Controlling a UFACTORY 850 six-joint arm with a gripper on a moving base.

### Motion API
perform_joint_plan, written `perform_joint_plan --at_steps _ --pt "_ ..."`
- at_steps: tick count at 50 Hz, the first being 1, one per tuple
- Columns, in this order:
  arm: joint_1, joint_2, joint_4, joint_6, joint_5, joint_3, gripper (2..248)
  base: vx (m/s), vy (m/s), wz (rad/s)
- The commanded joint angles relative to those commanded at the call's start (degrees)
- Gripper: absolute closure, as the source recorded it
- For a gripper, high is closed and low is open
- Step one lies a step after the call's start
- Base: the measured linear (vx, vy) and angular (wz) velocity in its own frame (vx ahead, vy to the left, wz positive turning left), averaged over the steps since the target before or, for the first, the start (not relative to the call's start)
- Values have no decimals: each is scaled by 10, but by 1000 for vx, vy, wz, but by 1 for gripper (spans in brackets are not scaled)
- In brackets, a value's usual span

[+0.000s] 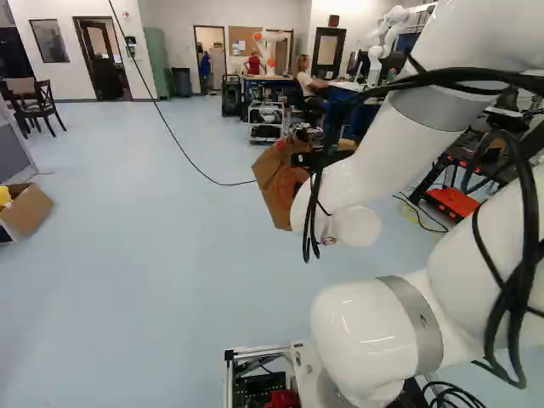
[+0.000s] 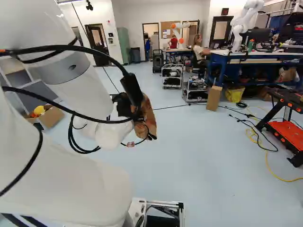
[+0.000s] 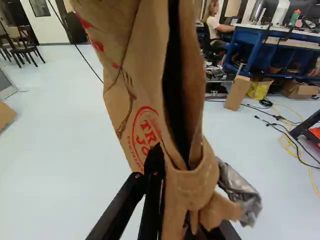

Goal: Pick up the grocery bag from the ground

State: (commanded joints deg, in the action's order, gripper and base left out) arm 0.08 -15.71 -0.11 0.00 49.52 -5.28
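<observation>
- Left base view: the brown paper grocery bag with red print (image 1: 278, 183) is up off the pale blue floor (image 1: 153, 272), at the end of the white jointed robot arm (image 1: 374, 161), against the black two-fingered gripper (image 1: 303, 159). Well to the bag's left lies an open cardboard box (image 1: 29, 210) with something yellow in it; farther off on that side stands a dark wooden chair (image 1: 42, 110). Beyond the bag is a metal-framed wheeled cart (image 1: 266, 121).
- Right base view: the bag sits just beyond the arm's end. To its right, well apart, are an upright tan cardboard box (image 2: 214, 98), a yellow bin (image 2: 235, 94) and a black stand with an orange-red shelf (image 2: 285, 135).
- Wrist view: the gripper pinches the bag's bunched, folded paper, one black finger (image 3: 155, 172) on one side, the other partly hidden behind the paper. A crumpled silver-grey piece (image 3: 239, 191) is just beside the fold. The rest of the bag stretches ahead of the gripper.
</observation>
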Motion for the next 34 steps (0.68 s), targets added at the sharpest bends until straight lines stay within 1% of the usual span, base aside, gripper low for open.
perform_joint_plan --at_steps 34 --pt "-1 -3 1 0 5 3 229 0 0 0"
